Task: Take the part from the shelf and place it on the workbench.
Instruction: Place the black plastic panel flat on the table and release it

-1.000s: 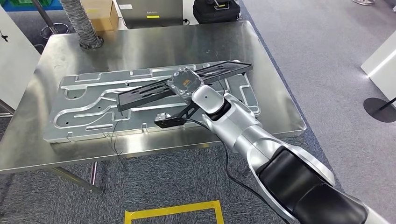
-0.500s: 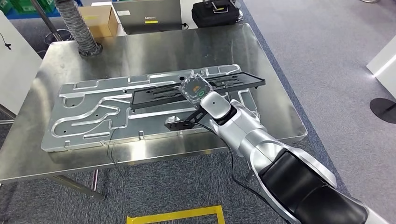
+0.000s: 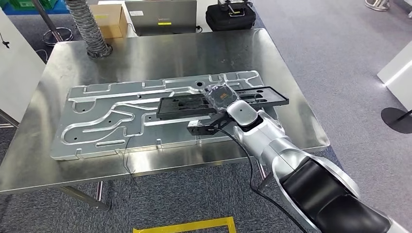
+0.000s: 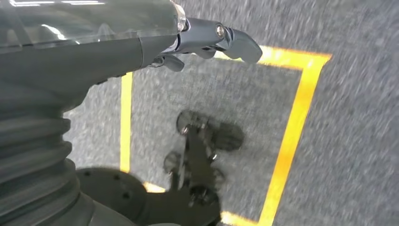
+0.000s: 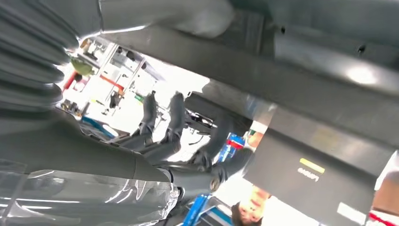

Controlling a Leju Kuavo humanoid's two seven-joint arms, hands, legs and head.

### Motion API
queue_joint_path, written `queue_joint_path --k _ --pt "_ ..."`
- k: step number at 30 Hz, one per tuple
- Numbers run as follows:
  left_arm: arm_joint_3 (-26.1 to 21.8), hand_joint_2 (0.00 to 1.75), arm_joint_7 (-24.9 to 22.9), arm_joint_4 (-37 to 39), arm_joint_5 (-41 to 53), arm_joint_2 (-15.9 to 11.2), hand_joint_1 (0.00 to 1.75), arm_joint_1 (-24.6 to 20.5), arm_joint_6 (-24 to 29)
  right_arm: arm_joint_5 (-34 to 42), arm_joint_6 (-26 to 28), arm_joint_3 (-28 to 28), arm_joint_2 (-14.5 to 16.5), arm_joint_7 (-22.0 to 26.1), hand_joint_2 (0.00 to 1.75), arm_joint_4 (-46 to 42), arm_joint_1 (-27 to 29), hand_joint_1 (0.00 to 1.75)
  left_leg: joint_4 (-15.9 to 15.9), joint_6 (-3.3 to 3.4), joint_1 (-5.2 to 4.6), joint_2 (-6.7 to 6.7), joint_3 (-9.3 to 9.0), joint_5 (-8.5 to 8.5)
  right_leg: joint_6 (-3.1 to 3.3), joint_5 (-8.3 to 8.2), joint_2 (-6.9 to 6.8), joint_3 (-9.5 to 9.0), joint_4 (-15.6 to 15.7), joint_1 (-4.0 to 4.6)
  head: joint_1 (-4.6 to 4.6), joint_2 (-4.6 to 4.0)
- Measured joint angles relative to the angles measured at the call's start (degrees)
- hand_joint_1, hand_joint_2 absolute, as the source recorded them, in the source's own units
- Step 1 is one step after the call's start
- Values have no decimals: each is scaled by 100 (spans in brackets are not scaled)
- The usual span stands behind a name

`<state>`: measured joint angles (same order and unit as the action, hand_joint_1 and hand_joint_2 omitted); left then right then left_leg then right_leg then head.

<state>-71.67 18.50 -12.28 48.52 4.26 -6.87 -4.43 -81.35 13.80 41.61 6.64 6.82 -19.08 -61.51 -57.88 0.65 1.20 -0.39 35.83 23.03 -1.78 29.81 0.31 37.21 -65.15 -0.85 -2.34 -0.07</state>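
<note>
A long flat black part (image 3: 182, 106) lies nearly level, low over the large grooved aluminium plate (image 3: 107, 116) on the steel workbench (image 3: 160, 53). My right hand (image 3: 221, 95), wrapped in clear plastic, is open at the part near its middle, and I cannot tell whether the part touches the plate. In the right wrist view the dark fingers (image 5: 174, 127) are stretched out, open. My left hand (image 4: 207, 40) hangs over the floor with its fingers stretched out and nothing in them.
A ribbed hose (image 3: 90, 26) stands at the bench's far left corner. Behind the bench are a cardboard box (image 3: 109, 19), a grey case (image 3: 163, 14) and a black bag (image 3: 231, 17). Thin wires (image 3: 127, 155) dangle off the front edge. Yellow tape (image 3: 184, 226) marks the floor.
My right hand has carried the black part to the right and lowered it, turning it from a slant to nearly level over the plate. The head view has also shifted a little.
</note>
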Motion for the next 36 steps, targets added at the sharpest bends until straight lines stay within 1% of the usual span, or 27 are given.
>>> queue_joint_path --k 1,2,3,4,5,6,8,9,11,13,14,15,17,18,19,20,22,24,27,28,29,30,32,33,34,35,36 --pt "2 44 -4 0 16 -2 0 -15 -9 34 30 -48 -34 36 0 1 27 0 -2 21 -11 1 -3 8 -4 181 -1 216 -426 3 0 0" --pt "7 0 -10 0 41 -3 0 -27 -25 72 56 -94 -66 73 0 1 67 0 -5 34 -25 1 -8 15 -5 302 -1 411 -794 6 0 1" --pt "16 0 -18 0 69 -3 0 -35 -43 116 87 -146 -95 116 0 1 114 0 -9 45 -39 0 -17 23 4 318 -1 528 -989 9 0 1" --pt "28 0 -27 0 99 -2 0 -40 -63 171 123 -197 -117 162 0 0 154 0 -13 53 -53 -2 -29 31 23 224 -1 539 -963 13 0 0" --pt "41 0 -39 0 134 1 0 -46 -84 235 173 -253 -132 216 0 -3 180 0 -17 57 -68 -5 -44 40 55 37 -1 438 -708 21 -1 0" --pt "57 0 -54 0 166 9 0 -56 -103 316 255 -321 -141 282 0 -14 192 0 -20 55 -85 -7 -61 51 104 -201 -1 247 -282 37 0 0" --pt "97 0 -77 1 220 32 0 -81 -141 619 467 -480 -145 537 0 -57 204 0 -23 36 -119 -6 -81 71 186 -493 -12 -86 447 80 -1 1" --pt "121 0 -89 2 241 43 0 -97 -161 918 563 -593 -144 798 0 -104 227 0 -23 15 -125 -3 -85 77 208 -547 -19 -171 639 101 -1 1" --pt "168 0 -116 2 276 52 0 -122 -190 1906 575 -973 -140 1613 0 -277 326 0 -12 -41 -117 -1 -89 78 219 -553 -29 -192 707 114 -1 2" --pt "196 0 -149 2 303 55 0 -135 -198 3113 314 -1507 -122 2450 0 -567 452 0 -71 -102 -113 0 -68 142 251 -577 -41 -228 759 79 0 1" --pt "207 0 -164 2 314 59 0 -138 -196 3773 62 -1793 -108 2775 0 -781 510 0 -232 -130 -112 1 -4 251 271 -590 -49 -248 789 57 -1 1" --pt "218 0 -177 2 323 63 0 -140 -193 4417 -227 -2046 -97 2989 0 -1050 587 0 -515 -156 -101 3 118 416 284 -598 -56 -265 807 45 -1 1" --pt "248 0 -199 2 341 74 0 -137 -185 5743 -857 -2493 -94 3207 0 -1808 824 0 -1298 -204 -69 5 475 771 300 -592 -63 -272 809 48 -2 0" --pt "264 0 -209 2 354 76 0 -133 -181 6307 -1096 -2659 -101 3235 0 -2241 974 0 -1577 -222 -54 6 611 849 298 -587 -64 -276 806 49 -2 0" --pt "278 0 -215 2 363 77 0 -129 -178 6818 -1269 -2813 -114 3244 0 -2711 1124 0 -1650 -234 -43 7 652 814 293 -580 -64 -279 801 46 -2 0" --pt "289 0 -216 2 369 75 0 -127 -176 7236 -1370 -2948 -133 3242 0 -3160 1250 0 -1502 -238 -34 7 586 678 280 -569 -64 -286 794 42 -2 0" --pt "297 0 -193 2 350 73 0 -124 -176 7886 -1443 -3219 -201 3192 0 -4156 1460 0 -740 -229 -20 7 220 291 233 -532 -64 -300 764 32 -2 0" --pt "297 0 -148 2 305 72 0 -109 -193 8235 -1427 -3468 -291 3142 0 -5103 1611 0 -153 -180 -32 3 -71 123 173 -500 -60 -292 727 44 -2 0" --pt "291 0 -2 2 201 74 0 -44 -272 8247 -1122 -3834 -436 3224 0 -6456 1946 0 -42 -63 -51 -7 -134 151 83 -474 -62 -296 723 51 -2 1" --pt "287 0 53 2 173 74 0 -16 -296 8204 -1009 -3974 -480 3249 0 -6912 2070 0 -30 -25 -47 -9 -143 148 53 -428 -61 -290 684 41 -2 1" --pt "284 0 89 2 155 74 0 9 -309 8172 -945 -4099 -513 3251 0 -7272 2170 0 -16 13 -44 -8 -150 142 25 -319 -57 -231 538 30 -2 1" --pt "282 0 114 2 145 73 0 26 -313 8154 -911 -4210 -542 3247 0 -7579 2256 0 -3 43 -40 -4 -156 136 4 -158 -51 -116 279 21 -1 1" --pt "279 0 138 2 135 70 0 38 -314 8133 -886 -4370 -594 3242 0 -8031 2420 0 -6 77 -55 2 -153 141 -21 219 -43 248 -499 13 -1 0" --pt "278 0 140 2 134 70 0 39 -313 8128 -883 -4418 -607 3243 0 -8181 2496 0 -11 84 -64 4 -153 145 -26 313 -43 400 -807 11 -1 0" --pt "278 0 141 2 134 70 0 40 -313 8115 -877 -4452 -617 3244 0 -8296 2556 0 -18 88 -73 5 -153 150 -25 308 -43 472 -943 11 -1 0" --pt "278 0 145 2 127 70 0 40 -317 8044 -814 -4476 -625 3248 0 -8394 2595 0 -26 90 -81 5 -154 154 -14 192 -43 432 -846 12 -1 0" --pt "276 0 161 2 108 71 0 39 -328 7868 -645 -4496 -635 3255 0 -8493 2625 0 -32 90 -89 4 -157 159 8 -3 -43 275 -520 14 0 0"
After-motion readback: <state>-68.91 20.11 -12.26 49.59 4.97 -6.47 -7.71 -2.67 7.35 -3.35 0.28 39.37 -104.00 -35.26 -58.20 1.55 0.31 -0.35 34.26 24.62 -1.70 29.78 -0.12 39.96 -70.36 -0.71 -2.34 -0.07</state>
